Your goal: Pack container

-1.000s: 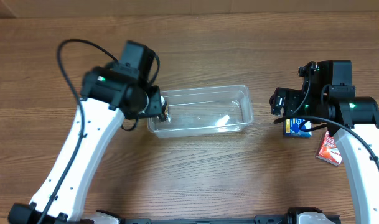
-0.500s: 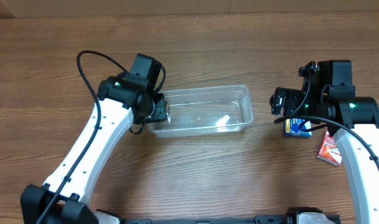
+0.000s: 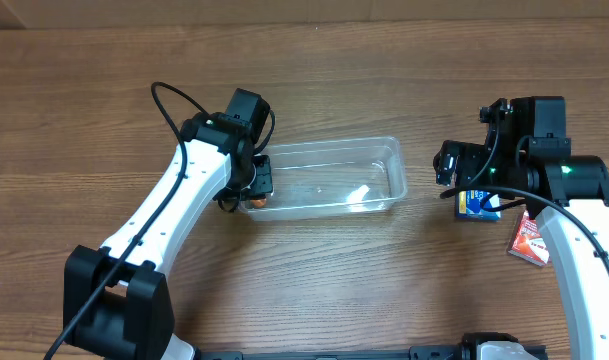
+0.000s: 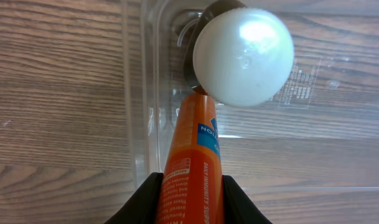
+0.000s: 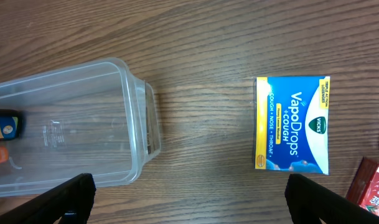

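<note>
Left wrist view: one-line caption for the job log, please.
Left gripper holds an orange bottle, orange end first, above one end of the clear container.

The blue box (image 5: 292, 124) reads "VICKS VapoDrops + COUGH"; other print includes "COUGH • NOSE • THROAT".

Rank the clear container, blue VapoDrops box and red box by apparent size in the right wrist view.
1. clear container, though cropped by the frame.
2. blue VapoDrops box.
3. red box: only a corner shows, so its rank is unsure.
</note>
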